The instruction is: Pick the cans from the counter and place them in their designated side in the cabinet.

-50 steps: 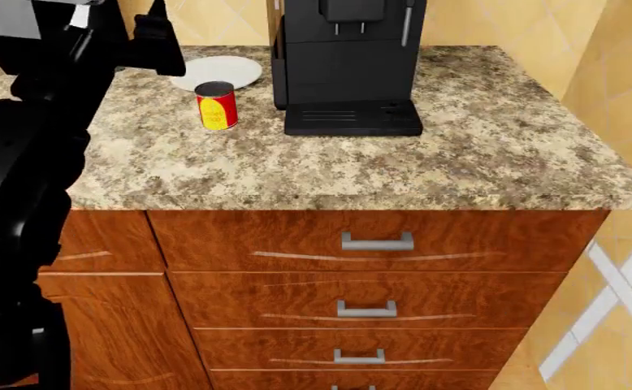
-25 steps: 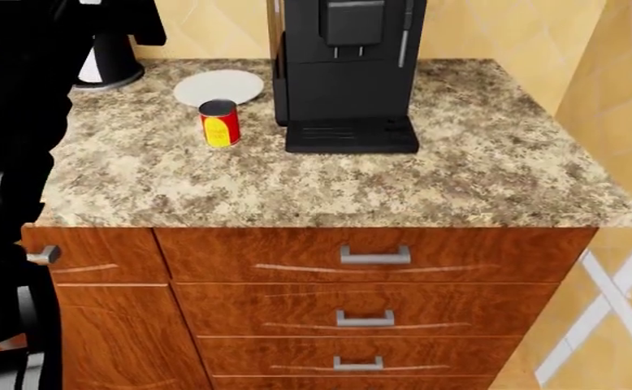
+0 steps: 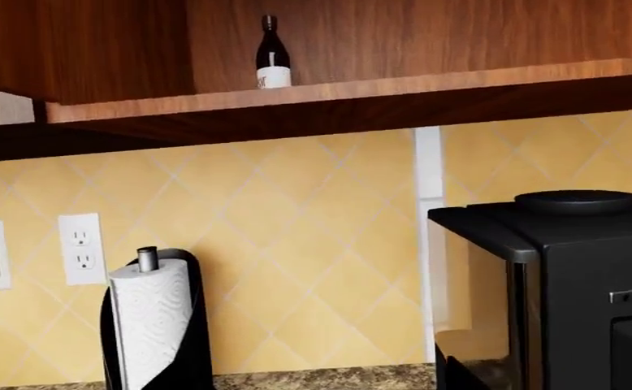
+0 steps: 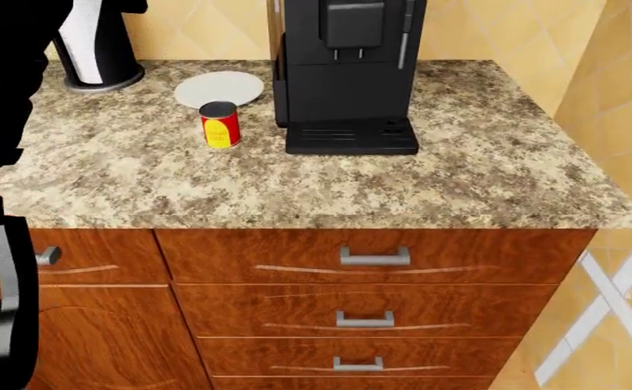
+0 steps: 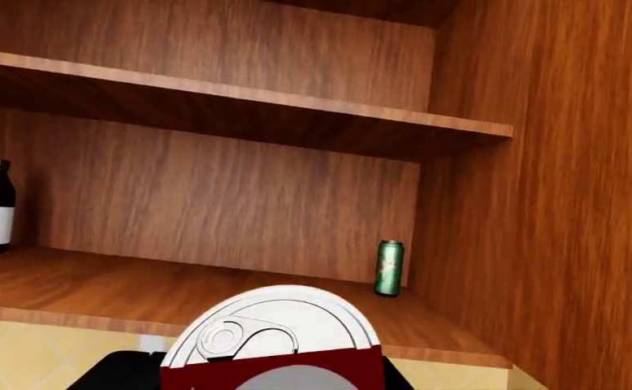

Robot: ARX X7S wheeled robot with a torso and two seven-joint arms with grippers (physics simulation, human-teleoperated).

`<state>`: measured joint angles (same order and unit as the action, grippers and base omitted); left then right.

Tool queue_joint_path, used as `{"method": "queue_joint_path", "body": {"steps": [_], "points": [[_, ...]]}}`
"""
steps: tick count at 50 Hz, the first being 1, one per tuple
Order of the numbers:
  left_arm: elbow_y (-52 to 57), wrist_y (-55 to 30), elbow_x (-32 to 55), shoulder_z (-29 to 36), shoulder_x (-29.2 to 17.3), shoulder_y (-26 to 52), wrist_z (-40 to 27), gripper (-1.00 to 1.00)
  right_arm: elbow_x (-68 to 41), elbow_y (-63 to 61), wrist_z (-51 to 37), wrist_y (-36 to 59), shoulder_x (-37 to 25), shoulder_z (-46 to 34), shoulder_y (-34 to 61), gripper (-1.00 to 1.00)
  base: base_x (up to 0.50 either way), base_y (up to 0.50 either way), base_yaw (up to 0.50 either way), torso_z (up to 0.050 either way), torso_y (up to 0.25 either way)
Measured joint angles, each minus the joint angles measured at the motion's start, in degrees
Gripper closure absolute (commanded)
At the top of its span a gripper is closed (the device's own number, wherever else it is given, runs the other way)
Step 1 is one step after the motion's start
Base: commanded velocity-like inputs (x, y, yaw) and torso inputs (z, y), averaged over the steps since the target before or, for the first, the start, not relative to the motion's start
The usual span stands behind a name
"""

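Left wrist view: no gripper fingers are visible, so its opening cannot be told.

Head view: the short red-and-yellow can point(image 4: 219, 124) stands on the speckled granite counter point(image 4: 327, 183).

Right wrist view: the red-labelled, metal-topped can point(image 5: 274, 340) is close before the wooden cabinet shelf point(image 5: 99, 286); the grip is hidden.

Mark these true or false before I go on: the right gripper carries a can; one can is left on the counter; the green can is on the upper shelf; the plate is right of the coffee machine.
1. The right gripper carries a can: true.
2. One red-and-yellow can is left on the counter: true.
3. The green can stands on the upper shelf: false, it is on the lower shelf.
4. The plate lies right of the coffee machine: false, left.
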<state>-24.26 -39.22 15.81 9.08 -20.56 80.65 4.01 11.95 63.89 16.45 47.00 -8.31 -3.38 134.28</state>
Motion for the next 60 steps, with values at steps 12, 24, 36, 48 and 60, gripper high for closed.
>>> {"method": "queue_joint_path", "body": {"steps": [12, 24, 36, 48, 60], "points": [[-7.08, -0.91, -0.68, 2.99, -3.59, 6.91, 7.01, -1.0, 1.22, 0.04, -0.46, 0.34, 0.45, 1.05, 0.28, 1.0, 0.0, 0.0, 0.0, 0.0, 0.0], [-10.22, -2.8, -0.85, 5.16, -6.85, 11.2, 12.55, -1.0, 1.6, 0.06, -0.61, 0.44, 0.59, 1.37, 0.36, 1.0, 0.0, 0.0, 0.0, 0.0, 0.0], [-12.33, -2.57, -1.25, 6.07, -7.65, 13.3, 14.15, -1.0, 1.7, 0.01, -0.66, 0.45, 0.62, 1.46, 0.48, 1.0, 0.37, 0.0, 0.0, 0.0, 0.0], [-15.74, -0.85, -1.88, 6.73, -7.25, 15.03, 14.76, -1.0, 1.75, 0.04, -0.66, 0.47, 0.64, 1.5, 0.41, 1.0, 0.42, 0.0, 0.0, 0.0, 0.0], [-18.1, -0.45, -2.5, 7.67, -6.81, 16.96, 15.47, -1.0, 1.76, 0.05, -0.67, 0.48, 0.64, 1.51, 0.4, 1.0, 0.42, 0.0, 0.0, 0.0, 0.002]]}}
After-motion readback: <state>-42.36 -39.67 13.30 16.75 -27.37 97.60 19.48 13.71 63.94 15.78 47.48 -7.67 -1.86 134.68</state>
